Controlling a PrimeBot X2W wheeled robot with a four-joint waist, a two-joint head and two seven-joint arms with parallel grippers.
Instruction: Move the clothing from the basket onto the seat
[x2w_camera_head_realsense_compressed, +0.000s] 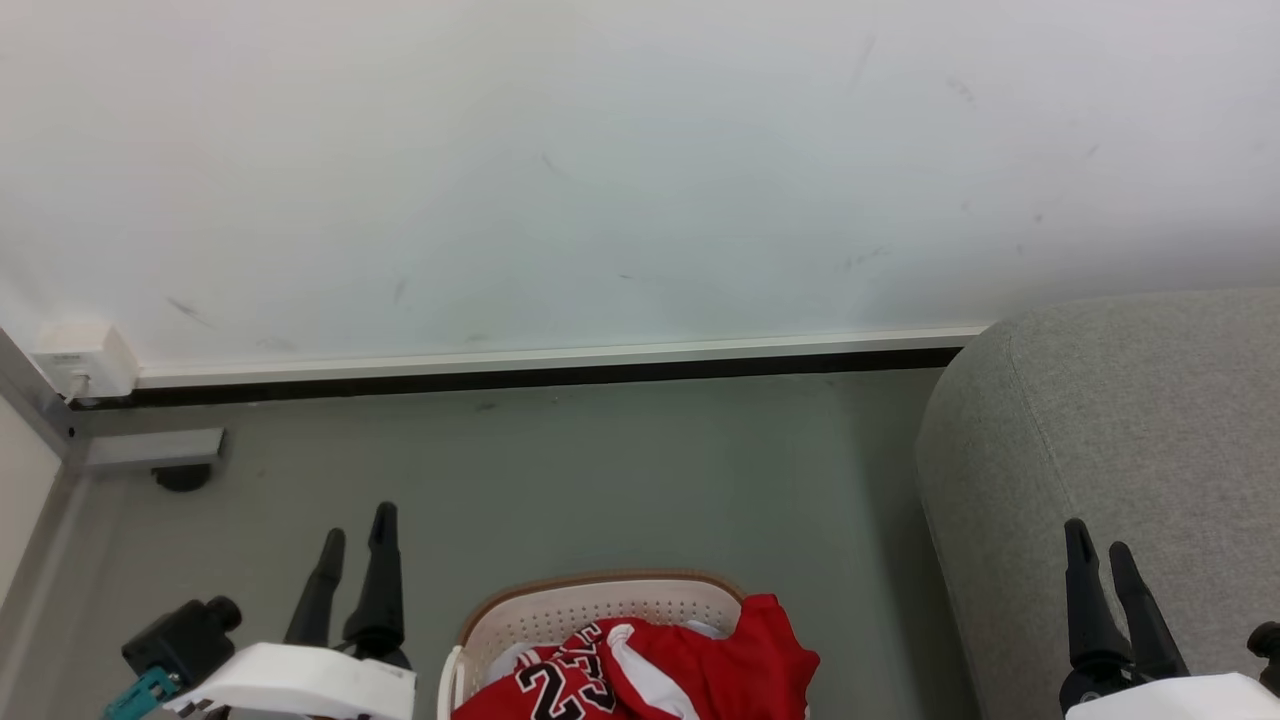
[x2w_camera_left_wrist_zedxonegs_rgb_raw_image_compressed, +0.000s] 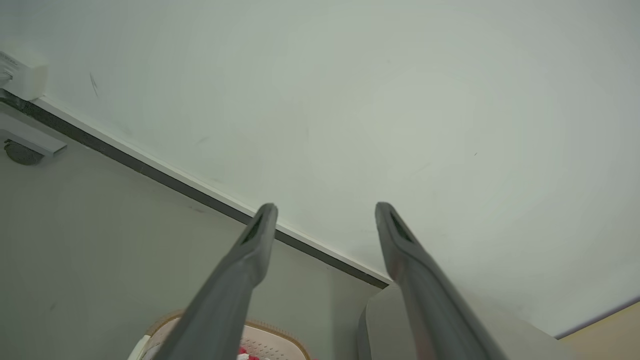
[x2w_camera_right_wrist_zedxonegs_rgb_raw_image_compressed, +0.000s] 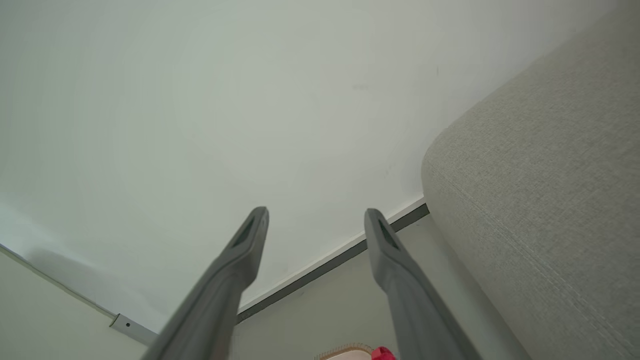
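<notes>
Plainly, the basket (x2w_camera_head_realsense_compressed: 600, 582) holds the red jersey (x2w_camera_head_realsense_compressed: 740, 665); floor (x2w_camera_head_realsense_compressed: 600, 470) beneath it, sofa (x2w_camera_head_realsense_compressed: 1130, 420) to its right; left fingers (x2w_camera_head_realsense_compressed: 378, 590) and right fingers (x2w_camera_head_realsense_compressed: 1086, 600) flank it, spread apart, empty.

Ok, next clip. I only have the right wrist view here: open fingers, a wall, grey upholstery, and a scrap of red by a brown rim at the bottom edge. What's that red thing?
Observer: In the head view it's a red jersey with the numerals 23, heaped in the basket.
Operator: Is it fully inside?
Observer: No, its right side spills over the rim, towards the sofa.
Operator: And the other arm?
Observer: The left gripper is open and empty, left of the basket, above the floor.
</notes>
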